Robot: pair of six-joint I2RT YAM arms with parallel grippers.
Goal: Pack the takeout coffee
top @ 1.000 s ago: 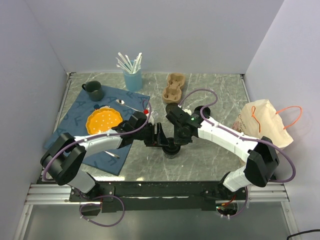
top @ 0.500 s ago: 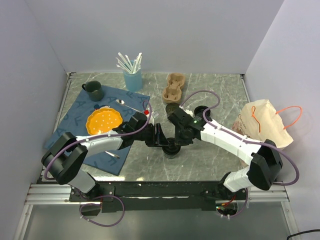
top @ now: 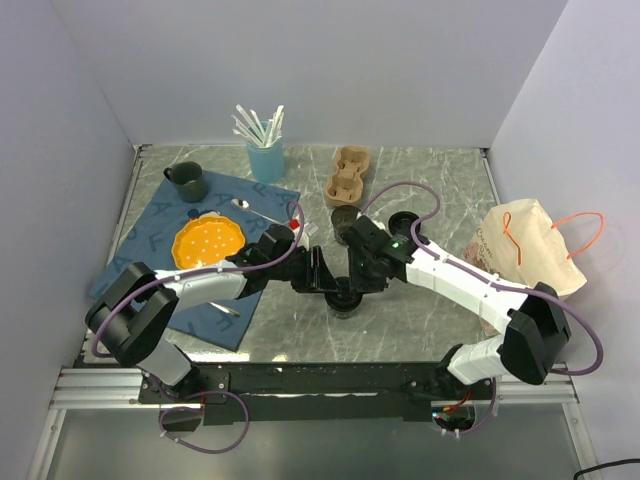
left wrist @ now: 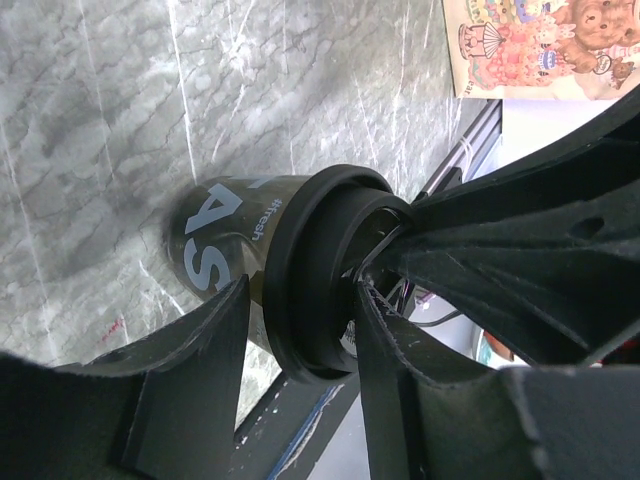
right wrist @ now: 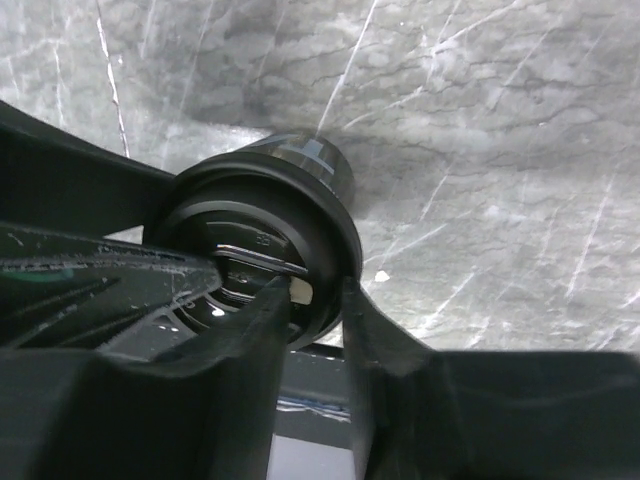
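Since the earlier frame the right gripper (right wrist: pixel 315 290) has let its jaws part and its elbow has drifted a little toward the right edge, while the left gripper (left wrist: pixel 300 295) has closed in. I now see the left gripper clamped on the takeout coffee (top: pixel 345 298), one finger on the outer side of its black lid's rim and one over the lid's top. The right gripper stands narrowly open astride the lid's rim, one finger inside it and one outside, with a sliver of gap showing. The cup stands upright on the marble table (top: pixel 420 330), nearer the near edge than the far one and roughly midway between the left and right edges, with both grippers meeting over it. From my overhead view, the cardboard cup carrier (top: pixel 347 178) sits by the far edge and the beige bag (top: pixel 525 245) lies against the right edge, both well apart from the cup.
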